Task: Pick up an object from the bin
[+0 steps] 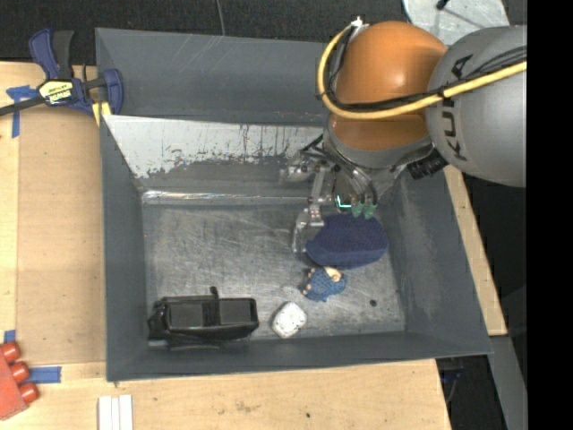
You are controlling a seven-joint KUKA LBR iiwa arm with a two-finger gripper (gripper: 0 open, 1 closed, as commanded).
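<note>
My gripper (333,226) hangs below the orange wrist cover at the bin's right middle, its two fingers spread apart and open. One metal finger (305,229) stands at the left edge of a dark blue soft pouch (351,247). The other finger comes down at the pouch's upper edge. The pouch lies on the bin floor, partly under the gripper. Just in front of it lies a small blue and tan thing (324,283). I cannot tell whether the fingers touch the pouch.
A crumpled white lump (288,319) lies near the front wall. A black stapler-like block (204,319) lies in the front left corner. The arm and its yellow cable cover the bin's back right.
</note>
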